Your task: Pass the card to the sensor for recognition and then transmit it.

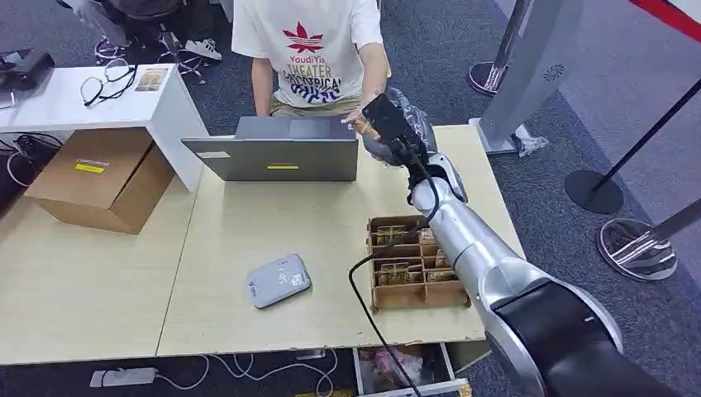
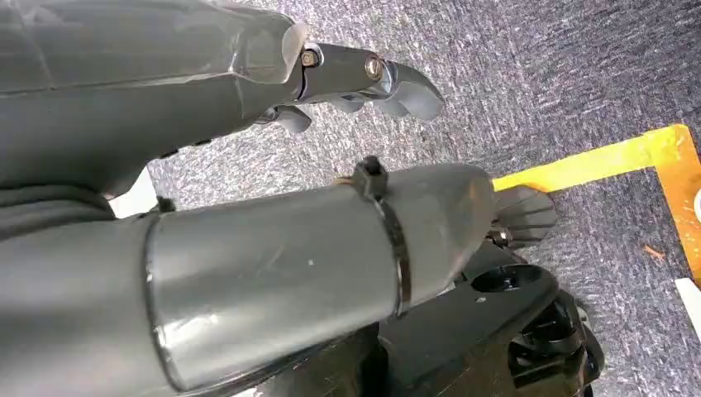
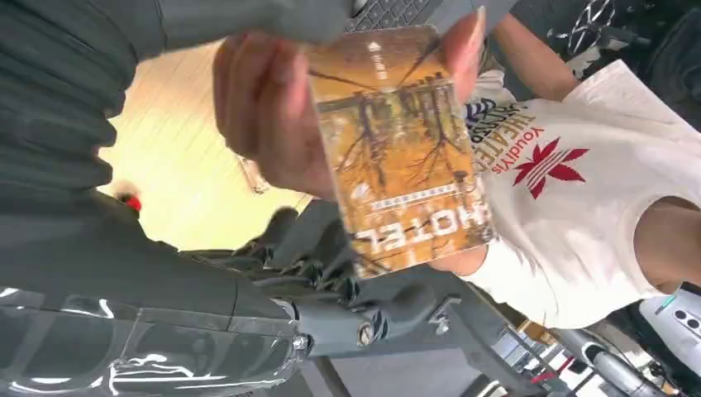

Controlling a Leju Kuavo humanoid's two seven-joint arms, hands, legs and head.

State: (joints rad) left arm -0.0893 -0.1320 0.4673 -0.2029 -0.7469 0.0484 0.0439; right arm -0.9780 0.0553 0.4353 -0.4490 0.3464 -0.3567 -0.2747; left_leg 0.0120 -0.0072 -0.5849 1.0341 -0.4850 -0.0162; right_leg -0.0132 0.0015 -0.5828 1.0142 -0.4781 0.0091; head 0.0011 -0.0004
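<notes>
The card is orange with tree branches and the word HOTEL on it. It lies between my right hand's grey thumb and dark fingers, and a person's hand grips it as well. In the head view my right arm reaches over the table's far edge to the seated person, past the right end of the laptop. The white-grey sensor lies flat near the table's front. My left hand hangs over the carpet and holds nothing.
A brown compartment box with several cards sits on the table under my right forearm. A cardboard box lies on the left table, next to a white desk. Stanchion bases stand on the carpet at right.
</notes>
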